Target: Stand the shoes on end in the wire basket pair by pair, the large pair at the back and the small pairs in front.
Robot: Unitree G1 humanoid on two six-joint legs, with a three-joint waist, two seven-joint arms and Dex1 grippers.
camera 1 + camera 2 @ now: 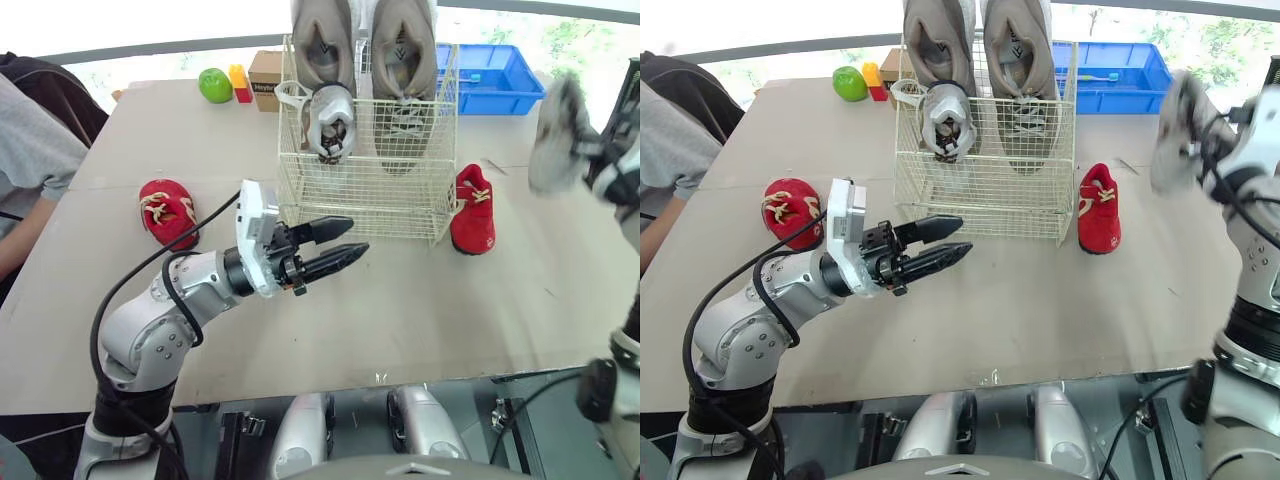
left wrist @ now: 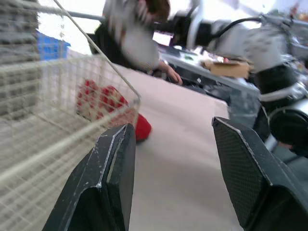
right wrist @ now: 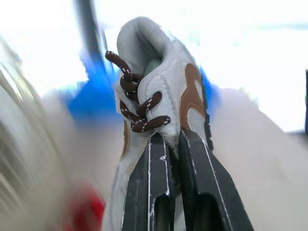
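My left gripper (image 1: pixel 358 236) is nearest, hovering over the table (image 1: pixel 420 320). Fingers spread, nothing between them, pointing toward my right. Just beyond it is the wire basket (image 1: pixel 370 205).

One red shoe (image 1: pixel 168 212) lies on the table well left of the basket, foreshortened, so I can't call its heading. The other red shoe (image 1: pixel 472 212) sits just beside the basket's right front corner, long axis near-to-far, toe toward me.

My right gripper (image 3: pixel 175 139) is up in the air right of the basket, fingers pinched on the edge of a grey shoe (image 3: pixel 154 77) with brown laces. The shoe's long axis runs across the fingers, roughly upright from the head views. It's blurred there, toe vs heel unclear.

In the basket, a matching grey shoe (image 1: pixel 331 120) stands on end at front left, partly masked by mesh. The large pair (image 1: pixel 403 55) stands on end at the back, uppers facing me, top ends cut off by the frame. A blue bin (image 1: pixel 500 75) sits behind.
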